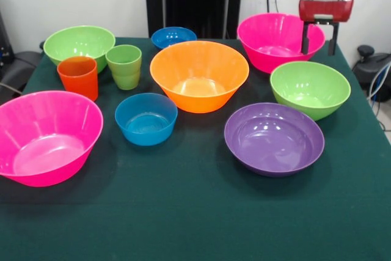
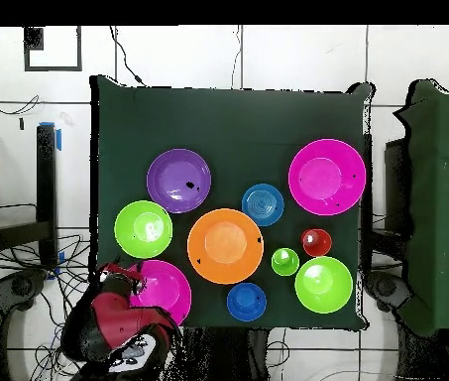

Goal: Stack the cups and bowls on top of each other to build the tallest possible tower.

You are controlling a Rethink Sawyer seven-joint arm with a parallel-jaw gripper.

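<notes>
Nearest you on the green worktop [image 1: 195, 224] sit a big pink bowl [image 1: 46, 139], a small blue bowl [image 1: 146, 118] and the purple bowl [image 1: 274, 139]. All lie apart, so no tower is begun. Behind them stands the orange bowl [image 1: 199, 74]. Farthest, your claw [image 1: 318, 43] hangs parted and empty over the other pink bowl [image 1: 275, 40], seemingly poised to pick it.

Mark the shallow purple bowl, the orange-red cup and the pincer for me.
Shallow purple plastic bowl [image 1: 274, 139]: front view, inner floor.
Smooth orange-red plastic cup [image 1: 78, 77]: front view, outer wall.
Pincer [image 1: 318, 40]: front view, midway between its fingertips, jaws apart.
</notes>
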